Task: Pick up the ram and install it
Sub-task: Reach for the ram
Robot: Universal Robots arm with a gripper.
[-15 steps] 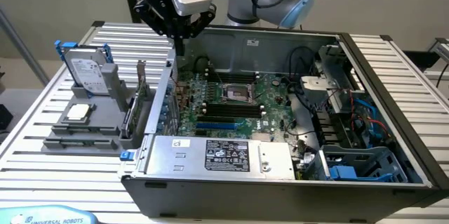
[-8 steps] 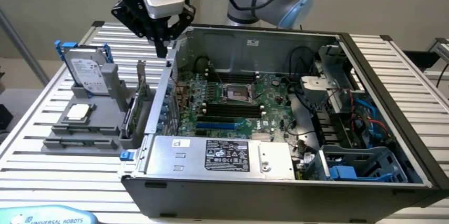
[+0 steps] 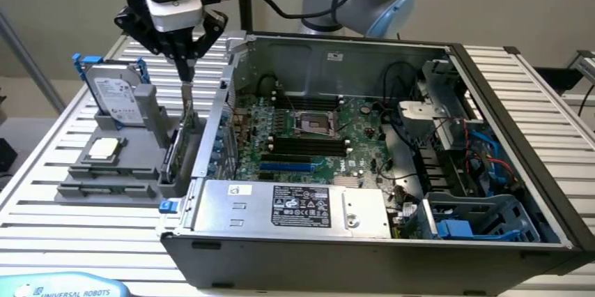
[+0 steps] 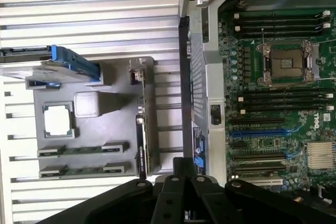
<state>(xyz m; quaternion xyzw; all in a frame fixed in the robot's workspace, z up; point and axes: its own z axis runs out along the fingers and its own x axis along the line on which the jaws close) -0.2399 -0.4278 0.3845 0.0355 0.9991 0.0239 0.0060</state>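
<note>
Gripper is seen pinched shut on nothing, hung right over the upright green card with the hard drive beside it, and the ram is left standing on edge in the gray tray, well apart.

Slatted metal worktop, pale ribs with dark gaps. Grey parts holder sits flat toward the exterior view's left edge. Open computer case lies just beside it, a narrow strip of bare slats between them, and covers the worktop's middle and right.
</note>
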